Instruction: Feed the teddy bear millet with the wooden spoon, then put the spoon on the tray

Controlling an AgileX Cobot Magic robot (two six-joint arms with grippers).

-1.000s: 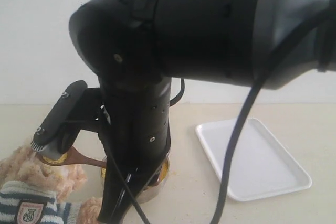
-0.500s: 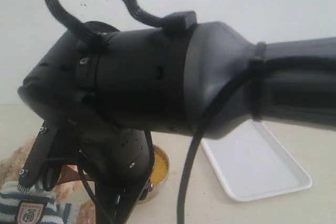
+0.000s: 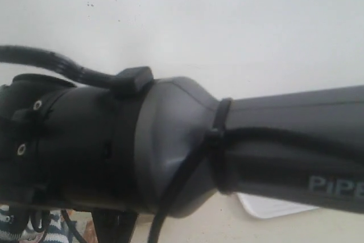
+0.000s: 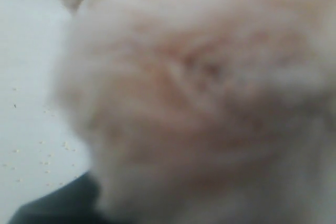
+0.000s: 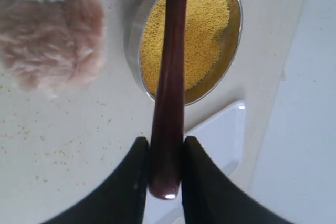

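Note:
In the right wrist view my right gripper (image 5: 166, 150) is shut on the thin handle of the dark reddish-brown wooden spoon (image 5: 170, 77). The handle runs over the steel bowl of yellow millet (image 5: 202, 30), and the spoon's bowl end is out of frame. A fluffy paw of the teddy bear (image 5: 50, 45), with its knit cuff, lies beside the bowl. A corner of the white tray (image 5: 215, 140) shows behind the fingers. The left wrist view is filled with the teddy bear's blurred fur (image 4: 199, 93). Only a dark edge shows of the left gripper (image 4: 52, 205), too little to read.
A black arm (image 3: 170, 152) blocks most of the exterior view. Only a sliver of the tray (image 3: 273, 206) and a bit of the bear's striped sweater (image 3: 54, 226) show beneath it. Spilled millet grains (image 5: 58, 150) dot the beige table.
In the exterior view the black arm has swung down and across the camera. It now hides the bowl, the spoon, the bear's head and most of the tray.

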